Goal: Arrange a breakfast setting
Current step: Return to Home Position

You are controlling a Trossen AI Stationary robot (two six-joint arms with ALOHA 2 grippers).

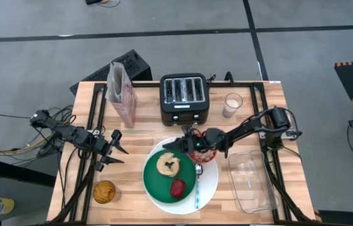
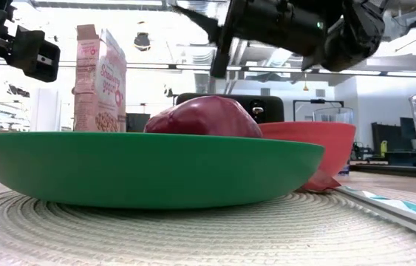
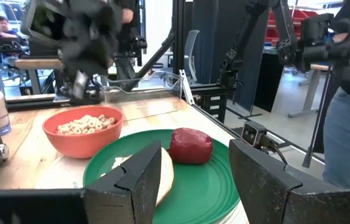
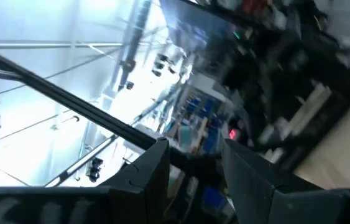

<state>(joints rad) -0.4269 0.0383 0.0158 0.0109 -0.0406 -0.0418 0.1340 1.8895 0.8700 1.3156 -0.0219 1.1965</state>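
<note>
A green plate lies on a larger white plate at the table's near middle. A toasted bagel and a red food piece lie on the green plate. A teal-handled spoon lies on the white plate's right rim. A red bowl of cereal stands at the white plate's far right, largely hidden under my right arm in the high view. My right gripper hovers open and empty above the bagel's far side, its camera tipped up toward the ceiling. My left gripper is open and empty, left of the plates.
A black toaster, a cereal box and a cup of milk stand at the back. A clear tray lies right of the plates, and a glass of amber drink stands near left. A person stands beyond the table.
</note>
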